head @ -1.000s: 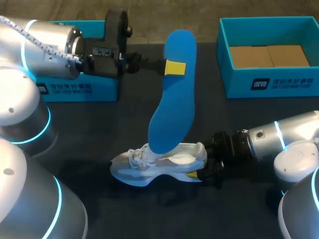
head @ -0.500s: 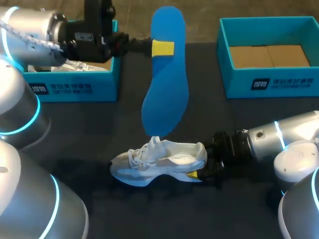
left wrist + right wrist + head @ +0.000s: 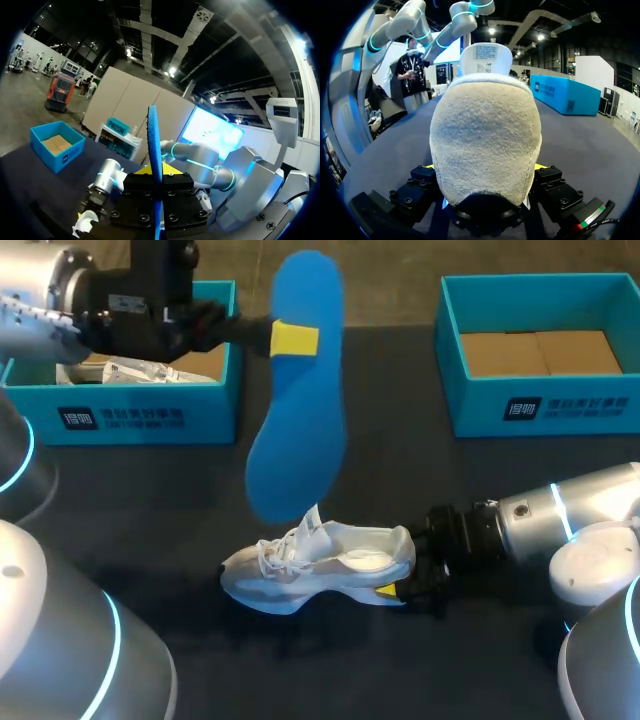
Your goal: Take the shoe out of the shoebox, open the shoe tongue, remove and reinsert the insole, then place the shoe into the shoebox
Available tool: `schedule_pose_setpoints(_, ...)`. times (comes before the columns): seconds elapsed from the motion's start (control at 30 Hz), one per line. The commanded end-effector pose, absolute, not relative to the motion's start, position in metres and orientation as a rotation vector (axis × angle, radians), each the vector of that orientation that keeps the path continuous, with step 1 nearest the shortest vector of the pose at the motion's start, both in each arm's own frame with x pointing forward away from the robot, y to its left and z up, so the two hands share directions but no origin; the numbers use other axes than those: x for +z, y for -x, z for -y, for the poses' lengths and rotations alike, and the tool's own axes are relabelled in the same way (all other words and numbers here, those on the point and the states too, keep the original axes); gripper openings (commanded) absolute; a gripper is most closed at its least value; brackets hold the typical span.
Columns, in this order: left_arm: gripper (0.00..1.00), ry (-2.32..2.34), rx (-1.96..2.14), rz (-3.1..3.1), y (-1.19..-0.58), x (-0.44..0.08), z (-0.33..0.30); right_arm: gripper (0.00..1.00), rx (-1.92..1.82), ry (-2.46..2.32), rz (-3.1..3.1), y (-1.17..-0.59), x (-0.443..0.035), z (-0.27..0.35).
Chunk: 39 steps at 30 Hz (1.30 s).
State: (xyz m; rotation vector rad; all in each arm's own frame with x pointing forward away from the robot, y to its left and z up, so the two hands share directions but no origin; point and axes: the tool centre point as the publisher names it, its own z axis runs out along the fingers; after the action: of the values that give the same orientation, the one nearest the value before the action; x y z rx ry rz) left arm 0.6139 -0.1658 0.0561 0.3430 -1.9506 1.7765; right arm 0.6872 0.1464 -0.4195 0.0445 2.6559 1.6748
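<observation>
Change: insole (image 3: pixel 297 390) was with its lower end already out of the shoe (image 3: pixel 320 565) a second ago; now it hangs free in the air, shifted toward the table's left far corner, and its lower end is just above and beside the laces.
Left gripper (image 3: pixel 293 340): closed narrow on the insole near its upper end, one finger on each flat face; the blue sheet hangs down almost upright, slightly tilted.
Right gripper (image 3: pixel 395 590): clamped on the heel of the shoe from two sides, low at the table (image 3: pixel 400 470).
Shoe: white, lying near the front edge of the table, about in the middle, toe to the left; its tongue (image 3: pixel 485 57) stands up.
Left shoebox (image 3: pixel 150 415): teal, at the left far corner, just behind the left arm; something white (image 3: pixel 130 370) lies inside, what it is I cannot tell.
Right shoebox (image 3: pixel 540 400): teal, at the right far corner, with brown cardboard (image 3: pixel 540 352) on its bottom.
In the way: the insole hangs between the two boxes, nearer the left one.
Open room: dark bare table between the shoeboxes and along the front edge to the left of the shoe.
</observation>
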Motion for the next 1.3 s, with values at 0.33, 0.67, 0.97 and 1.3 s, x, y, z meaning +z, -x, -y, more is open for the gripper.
schedule_pose_setpoints(0.33,0.00,-0.356,1.789,1.945,-0.606,0.052,0.159,0.00,1.669,-0.046,-2.659,-0.687,-0.421,-0.149)
schedule_pose_setpoints(0.67,0.00,-0.356,1.789,1.945,-0.606,0.052,0.159,1.00,1.608,-0.067,-2.673,-0.686,-0.416,-0.147)
schedule_pose_setpoints(0.97,0.00,-0.356,1.789,1.945,-0.606,0.052,0.159,1.00,1.492,-0.065,-2.725,-0.686,-0.402,-0.138)
schedule_pose_setpoints(1.3,0.00,-0.356,1.789,1.945,-0.606,0.052,0.159,1.00,1.270,-0.043,-2.842,-0.684,-0.397,-0.123)
